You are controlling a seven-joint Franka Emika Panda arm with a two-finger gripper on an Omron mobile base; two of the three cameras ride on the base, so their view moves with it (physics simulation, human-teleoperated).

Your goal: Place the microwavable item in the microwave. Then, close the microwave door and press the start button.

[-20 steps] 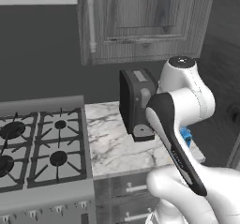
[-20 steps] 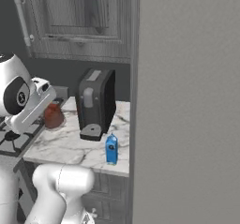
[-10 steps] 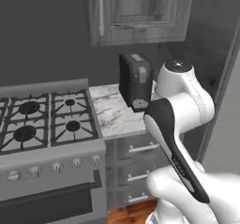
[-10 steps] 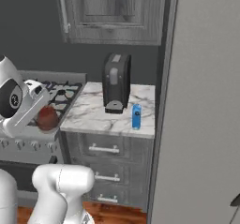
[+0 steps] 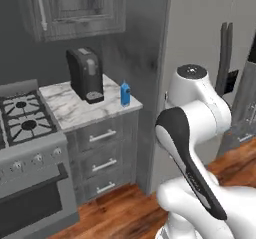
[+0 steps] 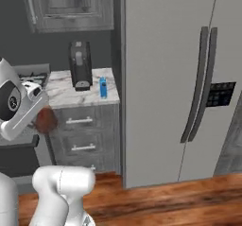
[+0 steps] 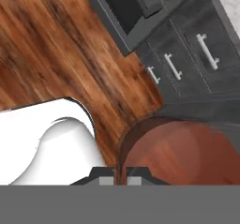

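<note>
While our gripper (image 6: 41,118) grips the cup (image 7: 183,153) by its wall, we judge it rigid, light; possibly slippery.

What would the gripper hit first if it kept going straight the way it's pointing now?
Probably the wooden floor in front of the drawers. The gripper holds the reddish-brown cup and looks steeply down, though depth is hard to judge.

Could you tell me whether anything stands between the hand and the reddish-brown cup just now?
Nothing visible does. In the hand view the reddish-brown cylindrical cup sits right at the hand, with wooden floor and grey drawer fronts beyond it. In the right base view the cup hangs at the arm's end, off the marble counter.
</note>
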